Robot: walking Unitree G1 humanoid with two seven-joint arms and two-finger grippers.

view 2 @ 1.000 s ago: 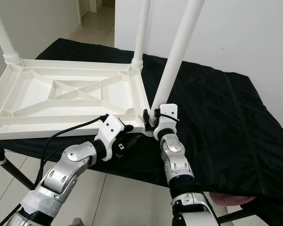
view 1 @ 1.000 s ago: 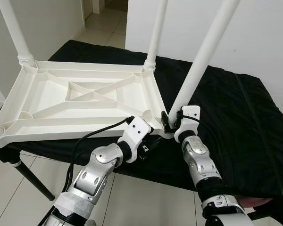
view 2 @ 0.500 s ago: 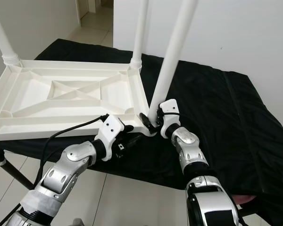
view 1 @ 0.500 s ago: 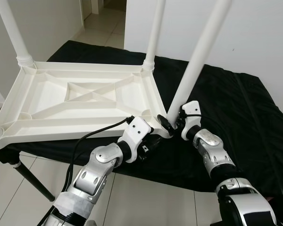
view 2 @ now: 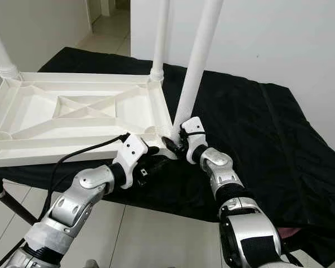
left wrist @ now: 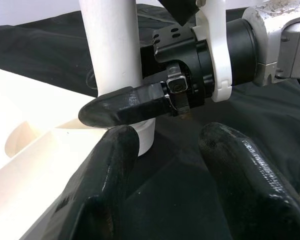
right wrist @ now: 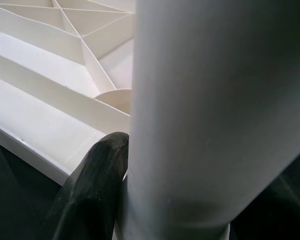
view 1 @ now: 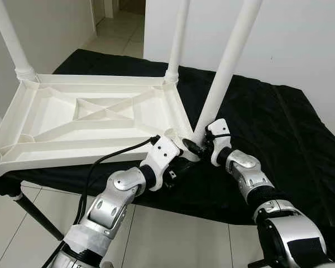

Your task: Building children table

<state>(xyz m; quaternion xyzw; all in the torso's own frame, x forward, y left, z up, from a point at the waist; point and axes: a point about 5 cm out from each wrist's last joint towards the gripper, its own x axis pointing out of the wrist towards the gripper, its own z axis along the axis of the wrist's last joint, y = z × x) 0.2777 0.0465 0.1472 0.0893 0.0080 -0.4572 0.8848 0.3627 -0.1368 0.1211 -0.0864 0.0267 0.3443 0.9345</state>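
Note:
The white plastic tabletop (view 1: 95, 120) lies upside down on a black-draped bench. Two white legs (view 1: 176, 39) stand screwed into its far corners. A third leg (view 1: 226, 67) rises tilted from the near right corner socket. My right gripper (view 1: 194, 146) is shut on the base of that leg; in the right wrist view one black finger (right wrist: 90, 190) presses against the leg (right wrist: 215, 110). My left gripper (left wrist: 165, 165) is open just below that same corner, one finger (left wrist: 105, 190) touching the tabletop's rim, with only black cloth between the fingers.
The black cloth (view 1: 279, 139) spreads out to the right of the tabletop. The bench's front edge runs just under my wrists, with a black bench leg (view 1: 36, 215) and tiled floor below. A white wall stands close behind.
My right wrist has turned round the leg's base and the forearm has swung out to the right. The leg stands slightly steeper. The left gripper has stayed at the corner.

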